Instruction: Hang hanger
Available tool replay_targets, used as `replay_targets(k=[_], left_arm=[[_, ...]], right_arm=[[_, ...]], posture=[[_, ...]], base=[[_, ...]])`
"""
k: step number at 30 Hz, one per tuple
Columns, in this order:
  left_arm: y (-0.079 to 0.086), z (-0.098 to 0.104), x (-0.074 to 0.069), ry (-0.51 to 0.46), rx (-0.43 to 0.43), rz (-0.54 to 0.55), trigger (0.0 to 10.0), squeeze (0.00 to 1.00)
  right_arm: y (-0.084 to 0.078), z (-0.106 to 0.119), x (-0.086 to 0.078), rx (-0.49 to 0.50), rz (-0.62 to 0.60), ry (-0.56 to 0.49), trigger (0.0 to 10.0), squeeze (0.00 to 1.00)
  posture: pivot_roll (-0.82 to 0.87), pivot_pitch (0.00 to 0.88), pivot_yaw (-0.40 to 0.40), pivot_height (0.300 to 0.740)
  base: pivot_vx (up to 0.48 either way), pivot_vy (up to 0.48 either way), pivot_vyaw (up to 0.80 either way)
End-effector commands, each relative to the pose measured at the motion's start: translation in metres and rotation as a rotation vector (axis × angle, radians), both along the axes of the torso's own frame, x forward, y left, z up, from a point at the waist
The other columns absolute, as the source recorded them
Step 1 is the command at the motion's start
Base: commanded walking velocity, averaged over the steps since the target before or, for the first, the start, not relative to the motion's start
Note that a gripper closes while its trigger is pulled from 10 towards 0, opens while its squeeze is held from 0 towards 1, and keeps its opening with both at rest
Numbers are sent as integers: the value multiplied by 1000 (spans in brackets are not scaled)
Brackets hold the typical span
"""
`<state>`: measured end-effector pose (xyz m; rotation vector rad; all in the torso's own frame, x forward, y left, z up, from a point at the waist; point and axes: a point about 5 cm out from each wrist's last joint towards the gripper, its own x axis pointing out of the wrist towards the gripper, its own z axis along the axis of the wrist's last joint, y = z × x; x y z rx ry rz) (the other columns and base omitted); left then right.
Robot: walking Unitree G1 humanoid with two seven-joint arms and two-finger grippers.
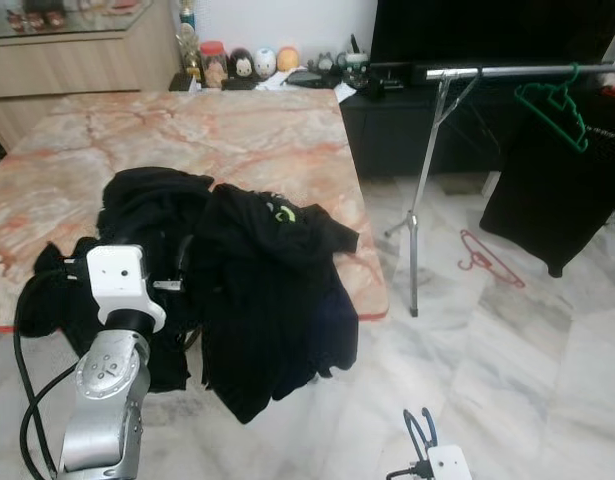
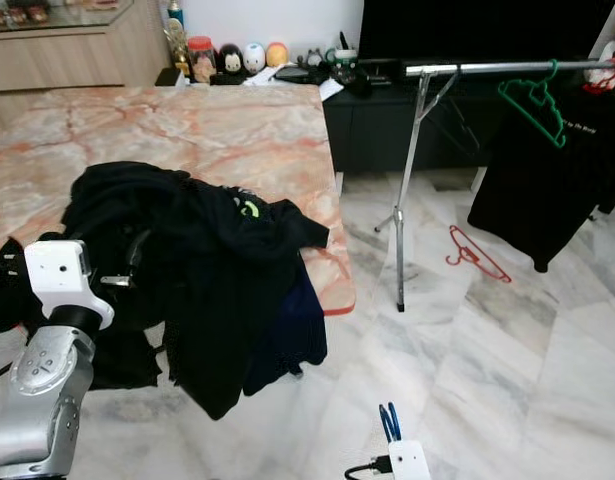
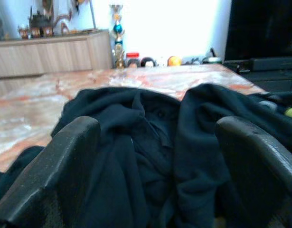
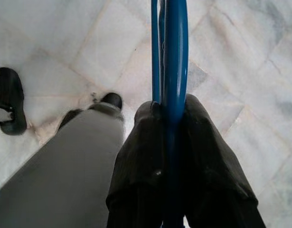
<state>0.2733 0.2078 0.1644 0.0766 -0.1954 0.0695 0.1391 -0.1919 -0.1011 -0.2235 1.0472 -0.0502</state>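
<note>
A marble table (image 1: 237, 130) bears a heap of black clothes (image 1: 247, 290), where my left gripper (image 3: 155, 142) hovers with fingers spread wide, a rail (image 1: 517, 71) stands beyond, and my right gripper (image 4: 172, 142), at about table-top height over the floor, pinches a blue hanger (image 4: 170, 57).

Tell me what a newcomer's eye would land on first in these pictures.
First, the heap of black clothes spilling over the near edge of the marble table, with the left gripper open right at it. Next, the blue hanger clamped in the right gripper, at about table-top height over the floor. To the right, a green hanger hangs on the metal rail, and a red hanger lies on the tiles.
</note>
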Motion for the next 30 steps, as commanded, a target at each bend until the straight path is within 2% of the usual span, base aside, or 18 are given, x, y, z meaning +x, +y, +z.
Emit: replay_targets(k=[1,15,24,25,26,27,28,29,30], left_arm=[[0,1,-2,-2,0,5,10000,0],[-3,2,1,0,0,-6,10000,0],[-2,-25,-1,123,-5,-47,10000,0],[-1,-34,-1,159,2,-47,10000,0],[6,-68,-6,294,75,-34,10000,0],[6,-68,-6,294,75,-34,10000,0],[14,-94,-13,391,97,-15,10000,0],[18,-103,-17,428,96,-2,10000,0],[18,-103,-17,428,96,-2,10000,0]], right_arm=[[-1,1,3,-9,9,-8,10000,0],[-1,1,4,4,-5,-11,10000,0],[0,1,3,10,-11,-11,10000,0],[0,1,3,10,-10,-10,10000,0],[2,1,4,12,-3,-9,10000,0],[2,1,4,12,-3,-9,10000,0],[3,1,4,13,-6,-9,10000,0],[3,1,4,14,-10,-10,10000,0],[3,1,4,14,-10,-10,10000,0]], posture=[[44,0,13,740],[42,0,18,740],[47,0,23,740],[48,0,23,740],[40,0,25,740],[40,0,25,740],[37,0,29,740],[37,0,29,740],[37,0,29,740]], base=[[-247,0,0],[-243,0,0],[0,0,0],[0,0,0],[0,0,0],[0,0,0],[0,0,0],[0,0,0],[0,0,0]])
